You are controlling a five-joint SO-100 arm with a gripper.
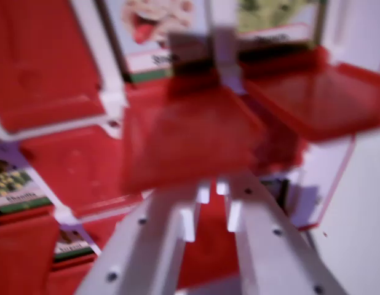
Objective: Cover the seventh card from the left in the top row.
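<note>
1. White surface (362, 215) shows along the wrist view's right edge, beside a game board (328, 184) with a white frame and red trim.
2. Red flaps cover most of the board's slots; one large covered slot (42, 61) fills the upper left of the wrist view.
3. Two face cards stay uncovered along the top: a cartoon face with a red tongue (154, 24) and a greenish card (276, 18), each with a name strip too blurred to read.
4. At the wrist view's left edge, two more cards peek out: one with a green strip (15, 190) and a smaller one (70, 243) lower down.
5. The claw (211, 212) reaches up from the bottom of the frame, its two white fingers (159, 233) angling inward to a narrow gap at their tips.
6. A blurred red flap (184, 141) sits just above the fingertips at the centre; motion blur hides whether the tips touch it, but the gap between them is empty, so the claw is released.
7. Another red flap (325, 98) lies tilted to the wrist view's right, under the greenish card.
8. Which card is seventh in the top row cannot be counted from this close view.
</note>
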